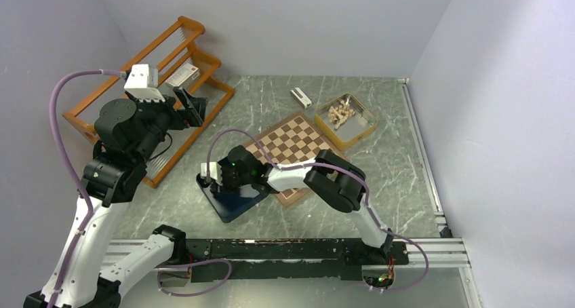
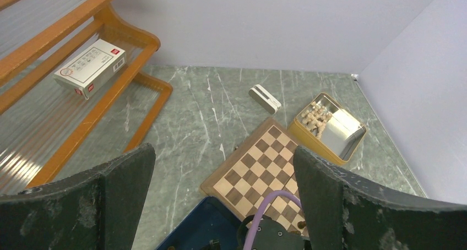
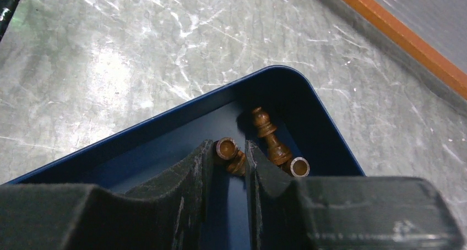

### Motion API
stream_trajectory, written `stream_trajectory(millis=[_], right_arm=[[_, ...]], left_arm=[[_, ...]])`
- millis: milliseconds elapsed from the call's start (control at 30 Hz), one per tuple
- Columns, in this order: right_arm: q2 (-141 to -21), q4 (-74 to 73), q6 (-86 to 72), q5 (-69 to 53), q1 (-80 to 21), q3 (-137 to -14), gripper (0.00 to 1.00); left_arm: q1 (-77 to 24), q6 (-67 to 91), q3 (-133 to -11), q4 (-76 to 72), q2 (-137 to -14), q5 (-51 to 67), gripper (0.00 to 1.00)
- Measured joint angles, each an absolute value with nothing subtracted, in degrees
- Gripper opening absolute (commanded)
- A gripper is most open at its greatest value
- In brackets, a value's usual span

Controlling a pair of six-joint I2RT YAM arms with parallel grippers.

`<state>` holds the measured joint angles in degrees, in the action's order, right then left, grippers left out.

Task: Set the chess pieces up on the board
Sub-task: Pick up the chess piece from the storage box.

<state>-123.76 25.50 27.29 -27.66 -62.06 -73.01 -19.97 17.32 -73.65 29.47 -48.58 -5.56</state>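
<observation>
At the upper left of the overhead frame, an orange wooden rack (image 1: 150,96) is being occupied by a white carton (image 2: 90,67), which is lying flat on a shelf. The left gripper (image 2: 223,151) is being held raised beside that rack, and its fingers are being kept wide apart with nothing between them.

Left of centre, a dark blue box (image 1: 234,205) is being entered by the right gripper (image 3: 229,157). Three pieces are being contained in the box's rounded corner. One dark brown chess piece (image 3: 227,148) is lying on its side with its round base showing, and it is between the right gripper's two fingers. Two more dark brown pieces are lying toppled just beside it, outside the fingers; turned wood with a glossy finish is being shown by all three.

At the centre, the board (image 1: 295,142) is lying turned diagonally, just beside the blue box, and part of it is being hidden by the right arm.

Above the board, a small white block (image 1: 300,98) is resting on the table. At the upper right of the board, a gold tin (image 1: 369,130) is being filled at one end by pale beige pieces (image 1: 339,112) in a loose heap.
</observation>
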Motion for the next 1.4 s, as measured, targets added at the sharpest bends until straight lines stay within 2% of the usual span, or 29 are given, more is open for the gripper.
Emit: stream_trajectory(millis=[133, 333, 533, 800, 1100, 1400], right_arm=[[-124.64, 23.46, 27.66, -27.57, -62.04, -74.30, 0.29], [-124.66, 22.61, 28.12, -27.64, -62.04, -74.39, 0.12], [-124.64, 22.81, 28.21, -27.64, -62.02, -74.37, 0.05], [-122.39, 25.56, 24.99, -27.31, -61.19, -70.83, 0.03], [-111.46, 32.80, 18.00, -24.43, -58.13, -63.46, 0.02], [-99.81, 33.82, 11.05, -17.58, -53.89, -55.83, 0.00]], left_arm=[[-19.97, 17.32, -73.54, 29.45, -48.56, -5.56, 1.00], [-19.97, 17.32, -73.08, 29.45, -48.42, -5.56, 1.00], [-19.97, 17.32, -71.70, 29.43, -48.34, -5.56, 1.00], [-19.97, 16.73, -68.73, 29.30, -48.31, -5.56, 1.00], [-19.97, 15.84, -67.42, 28.88, -49.15, -5.30, 1.00], [-19.97, 15.81, -67.26, 28.36, -50.65, -3.46, 1.00]])
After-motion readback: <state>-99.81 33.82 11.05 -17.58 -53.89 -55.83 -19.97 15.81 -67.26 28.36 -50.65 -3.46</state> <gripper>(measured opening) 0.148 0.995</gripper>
